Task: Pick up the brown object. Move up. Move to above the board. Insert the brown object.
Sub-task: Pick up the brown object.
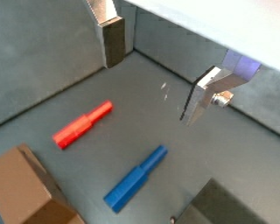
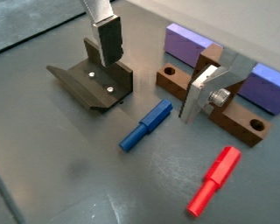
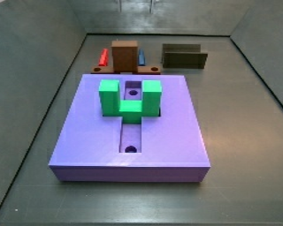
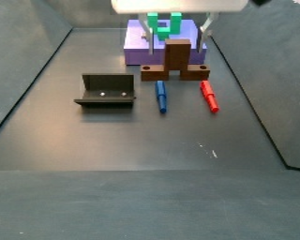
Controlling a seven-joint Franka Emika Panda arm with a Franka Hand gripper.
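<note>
The brown object (image 4: 176,58) stands on the floor just in front of the board (image 3: 168,132), its tall part upright. In a wrist view its flat tongue with a round hole (image 2: 170,77) shows beside one finger. The lavender board carries a green U-shaped block (image 3: 130,97). My gripper (image 4: 178,31) hangs open and empty above the floor in front of the brown object, touching nothing. In one wrist view the gripper (image 2: 150,83) (image 1: 152,79) has only bare floor between its two silver fingers (image 2: 199,89). The gripper is out of one side view.
A blue peg (image 4: 160,94) and a red peg (image 4: 209,95) lie on the floor in front of the brown object. The dark fixture (image 4: 105,92) stands left of the blue peg. Grey walls enclose the floor.
</note>
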